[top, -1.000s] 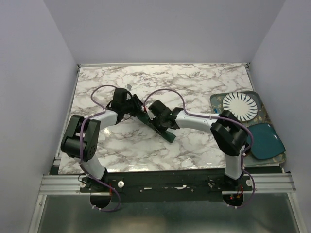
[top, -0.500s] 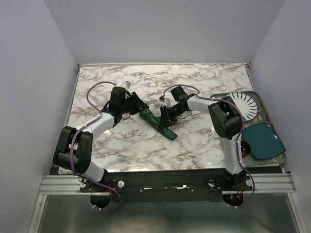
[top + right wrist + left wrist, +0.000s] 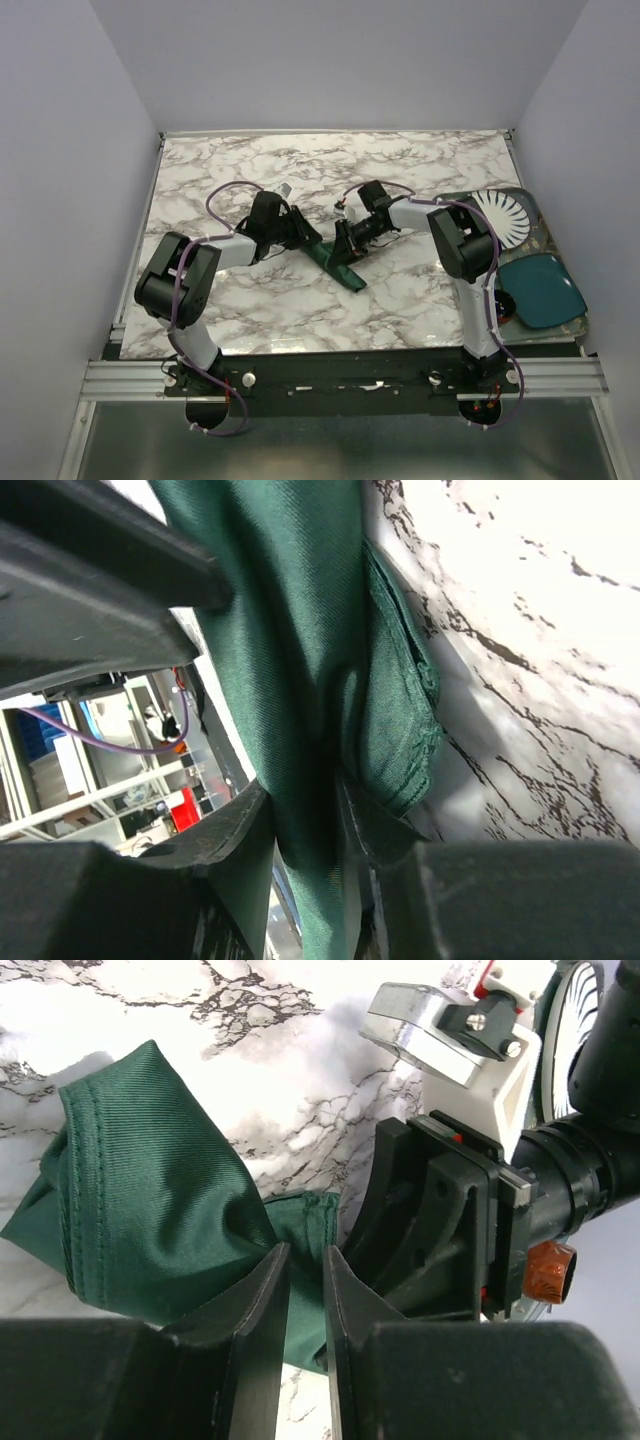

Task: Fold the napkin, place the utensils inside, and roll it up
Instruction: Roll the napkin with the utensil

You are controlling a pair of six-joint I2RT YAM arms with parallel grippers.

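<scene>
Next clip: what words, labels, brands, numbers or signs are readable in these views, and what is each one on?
None: no readable text in any view.
Dark green cloth napkin: plain, with no tag or print showing.
White round plate with a fan pattern: pattern only, no lettering.
Room clutter at the left edge of the right wrist view: too blurred to read.

The napkin is matt woven cloth; the table glossy marble-patterned
</scene>
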